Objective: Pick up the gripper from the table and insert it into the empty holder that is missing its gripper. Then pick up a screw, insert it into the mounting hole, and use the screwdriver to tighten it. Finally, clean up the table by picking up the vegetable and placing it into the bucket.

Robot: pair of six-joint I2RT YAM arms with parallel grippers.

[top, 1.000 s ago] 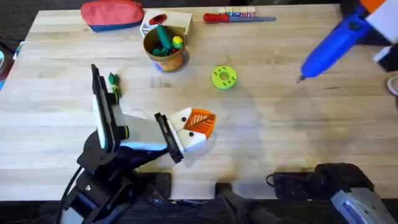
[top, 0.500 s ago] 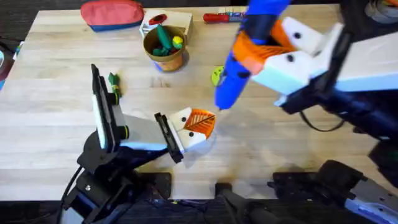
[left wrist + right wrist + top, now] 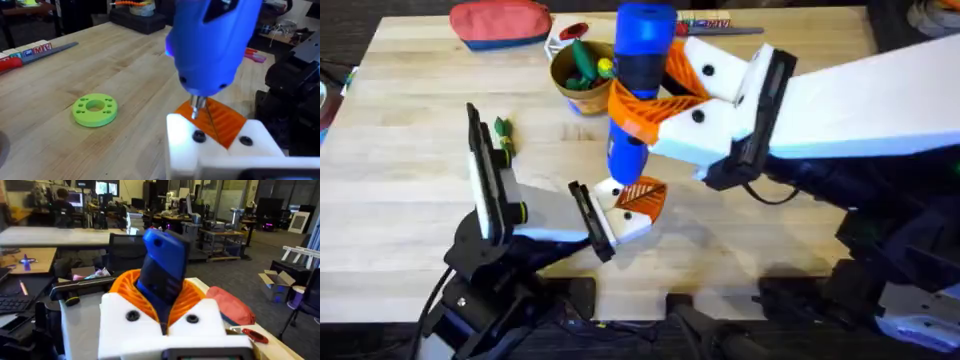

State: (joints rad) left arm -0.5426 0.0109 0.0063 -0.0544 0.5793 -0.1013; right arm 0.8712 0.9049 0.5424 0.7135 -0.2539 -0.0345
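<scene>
My right gripper (image 3: 642, 108) (image 3: 162, 300) is shut on the blue screwdriver (image 3: 642, 50) (image 3: 162, 267), held nearly upright over mid-table. The metal bit (image 3: 199, 107) points down at a black screw head (image 3: 199, 136) in the white holder block (image 3: 182, 145). That block is a finger of my left gripper (image 3: 632, 205) (image 3: 220, 127), which looks shut and carries an orange ribbed wedge (image 3: 225, 120). The small green vegetable (image 3: 502, 128) lies at mid-left, beside the left arm. At the back stands the tan bucket (image 3: 582, 98) with green and yellow toys inside.
A lime-green disc (image 3: 95, 109) lies on the wood beyond the left gripper. A red pouch (image 3: 500, 22) sits at the back left, and a red-handled file (image 3: 30, 54) lies along the back edge. The right arm spans the table's right half.
The right arm swept in from the far right with the screwdriver, which now stands upright with its bit over the left gripper's white block. The left arm has stayed still.
</scene>
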